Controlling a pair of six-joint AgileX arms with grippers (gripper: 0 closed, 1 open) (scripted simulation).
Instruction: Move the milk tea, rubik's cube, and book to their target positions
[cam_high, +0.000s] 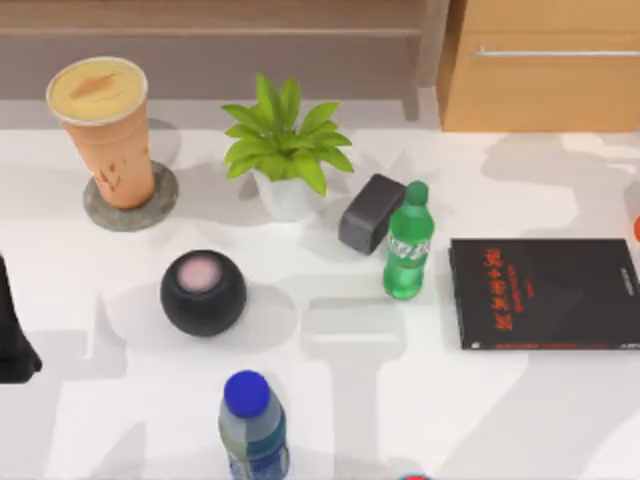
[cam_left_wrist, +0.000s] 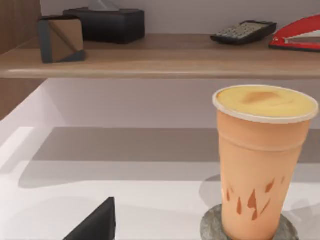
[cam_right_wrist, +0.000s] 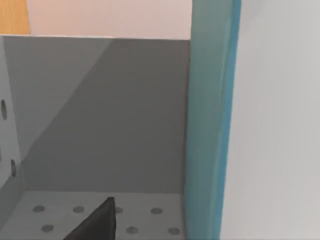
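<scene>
While the milk tea (cam_high: 105, 130) stands on its grey coaster (cam_high: 160, 200) near the table's (cam_high: 400, 400) far-left corner | left gripper (cam_high: 15, 330) at left edge, fingers unreadable | risk: tall cup tips if bumped.

Top view: from above, looking down at the table (cam_high: 520, 400). Left wrist view: low, level, close to the milk tea (cam_left_wrist: 262, 160), also seen at far left from above (cam_high: 105, 130). Right wrist view: very near a teal panel (cam_right_wrist: 210, 125).
</scene>
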